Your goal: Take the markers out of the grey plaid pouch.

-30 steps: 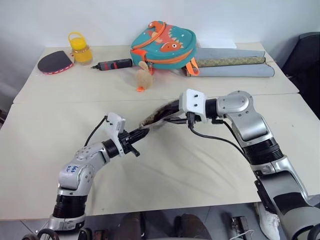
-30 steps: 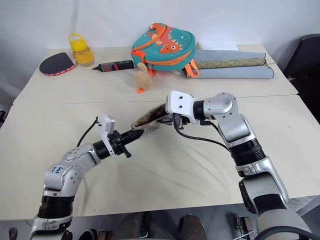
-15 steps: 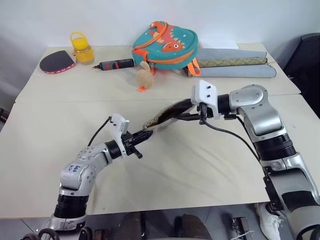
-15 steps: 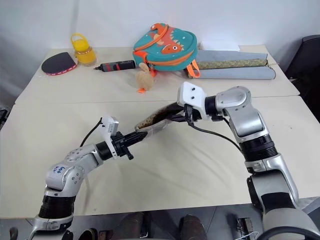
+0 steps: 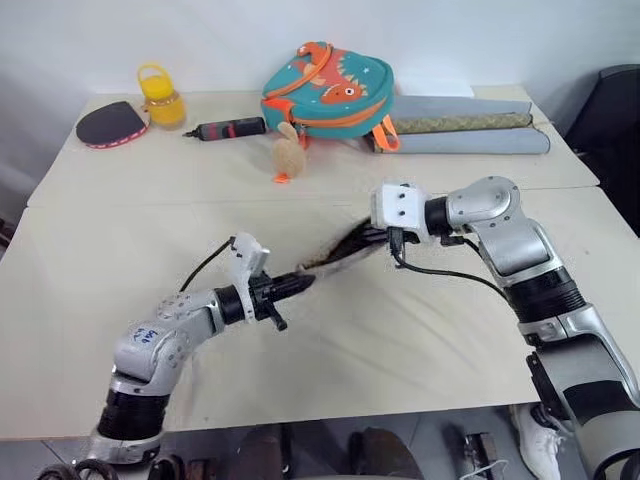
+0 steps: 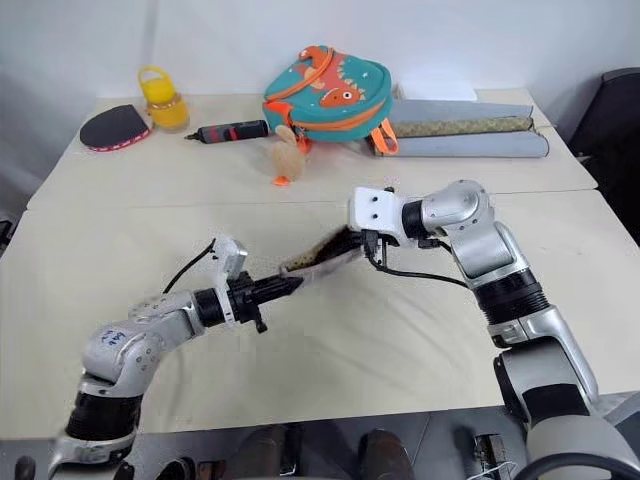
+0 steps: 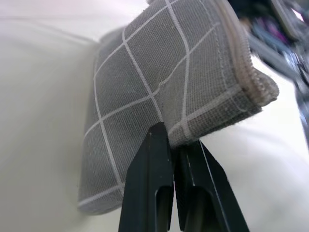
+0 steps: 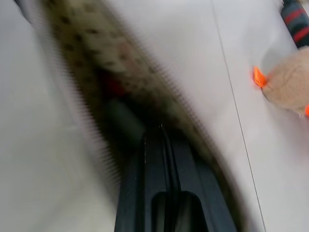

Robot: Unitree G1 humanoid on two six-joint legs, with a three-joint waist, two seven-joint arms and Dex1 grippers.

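Note:
The grey plaid pouch [image 5: 335, 258] hangs stretched between both grippers just above the table [image 5: 420, 330], its mouth end raised. My left gripper [image 7: 173, 140] is shut on the pouch's [image 7: 145, 77] lower corner. My right gripper [image 8: 161, 133] is shut, with its fingers pushed into the open mouth against the beige dotted lining. Blurred shapes lie inside the mouth, one red [image 8: 112, 84] and one greenish; these look like the markers. Whether the right fingers grip one is hidden.
At the back of the table are a teal dinosaur backpack [image 5: 330, 85], a black-and-red tool [image 5: 228, 129], a yellow container [image 5: 160, 97], a dark paddle [image 5: 108, 124], a small plush toy [image 5: 287, 155] and rolled mats [image 5: 465, 130]. A black chair [image 5: 615, 100] stands to the right.
The right gripper has come down and to the left at the pouch's mouth, and the pouch hangs lower and flatter. The left gripper keeps its hold and has moved slightly to the right and toward the front edge of the table.

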